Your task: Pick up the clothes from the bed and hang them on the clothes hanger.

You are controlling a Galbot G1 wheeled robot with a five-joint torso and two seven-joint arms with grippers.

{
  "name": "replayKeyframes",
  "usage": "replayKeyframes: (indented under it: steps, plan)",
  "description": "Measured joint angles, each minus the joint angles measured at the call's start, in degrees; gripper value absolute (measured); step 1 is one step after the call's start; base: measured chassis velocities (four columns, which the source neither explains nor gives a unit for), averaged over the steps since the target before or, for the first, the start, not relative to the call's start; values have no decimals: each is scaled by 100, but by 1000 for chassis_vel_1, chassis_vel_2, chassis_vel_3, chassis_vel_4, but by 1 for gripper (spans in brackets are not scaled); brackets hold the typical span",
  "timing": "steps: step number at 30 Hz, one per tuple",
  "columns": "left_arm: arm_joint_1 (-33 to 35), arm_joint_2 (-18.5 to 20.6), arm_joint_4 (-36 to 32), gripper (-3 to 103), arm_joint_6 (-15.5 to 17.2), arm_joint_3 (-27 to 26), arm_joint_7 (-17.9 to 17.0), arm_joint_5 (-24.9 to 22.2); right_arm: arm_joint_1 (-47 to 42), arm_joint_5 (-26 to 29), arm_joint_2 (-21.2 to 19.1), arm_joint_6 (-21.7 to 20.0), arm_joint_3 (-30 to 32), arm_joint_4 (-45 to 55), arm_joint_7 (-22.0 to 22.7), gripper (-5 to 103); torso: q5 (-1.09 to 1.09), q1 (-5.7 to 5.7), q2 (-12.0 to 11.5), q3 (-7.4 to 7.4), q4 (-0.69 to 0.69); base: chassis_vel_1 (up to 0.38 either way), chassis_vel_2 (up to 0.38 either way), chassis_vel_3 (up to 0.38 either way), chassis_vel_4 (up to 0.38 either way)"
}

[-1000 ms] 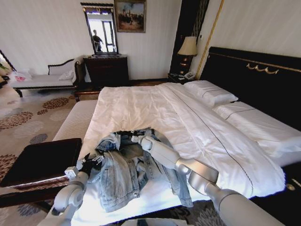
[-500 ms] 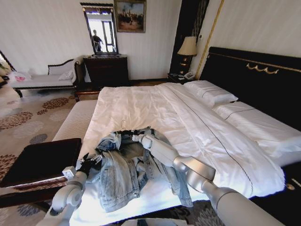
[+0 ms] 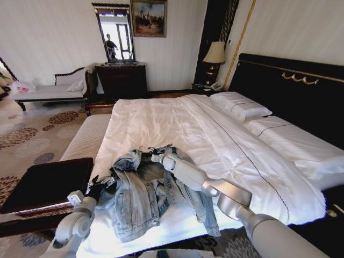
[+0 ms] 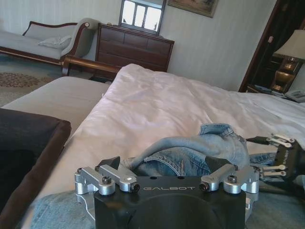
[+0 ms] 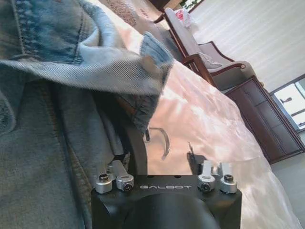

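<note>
One denim jacket (image 3: 148, 191) lies crumpled on the near corner of the bed (image 3: 177, 123), its collar end bunched up toward the far side and its body spilling down toward the near side edge. The right gripper (image 3: 152, 155) sits at the collar end of the jacket, low over the cloth, with the right arm stretched across the denim behind it. From the right wrist view its fingers stand apart, one dark finger (image 5: 137, 151) pressed in against a fold of the jacket (image 5: 57, 95) and the other held clear over bare sheet; between and just ahead of them lies the silver hook of the hanger (image 5: 159, 140), resting on the sheet right at the jacket's edge, while the black body of the hanger runs under the denim and cannot be made out clearly. The left gripper (image 3: 100, 185) is at the opposite side of the jacket, by the bed's foot edge, its fingers (image 4: 110, 163) spread open with a roll of denim (image 4: 190, 152) just beyond them; I cannot tell whether they touch it. Past the left gripper's side stands a dark bench (image 3: 45, 183) close against the mattress. Far beyond both grippers are white pillows (image 3: 239, 105) against the black headboard (image 3: 290, 91), a lamp (image 3: 214, 54) and a dark dresser (image 3: 122, 79).
</note>
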Motion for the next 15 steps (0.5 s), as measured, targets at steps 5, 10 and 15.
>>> replayKeyframes:
  steps: [5, 10, 15]
  plan:
    - [132, -44, -73, 100, -1, -69, 35, 13, -20, 382, -339, -272, 119, 620, 182, 86, 0, 0, 0, 0, 1, 0, 0, 0, 0]
    - [310, -114, -80, 100, -48, -208, 94, 24, -274, 796, -810, -666, 510, 1520, 510, 99, 1, 0, 0, -1, -2, 0, 0, 0, 0]
    - [548, -190, -178, 100, -81, -386, 132, 15, -652, 957, -933, -875, 985, 2208, 895, 100, 0, 0, 0, 0, -1, 0, 0, 0, 0]
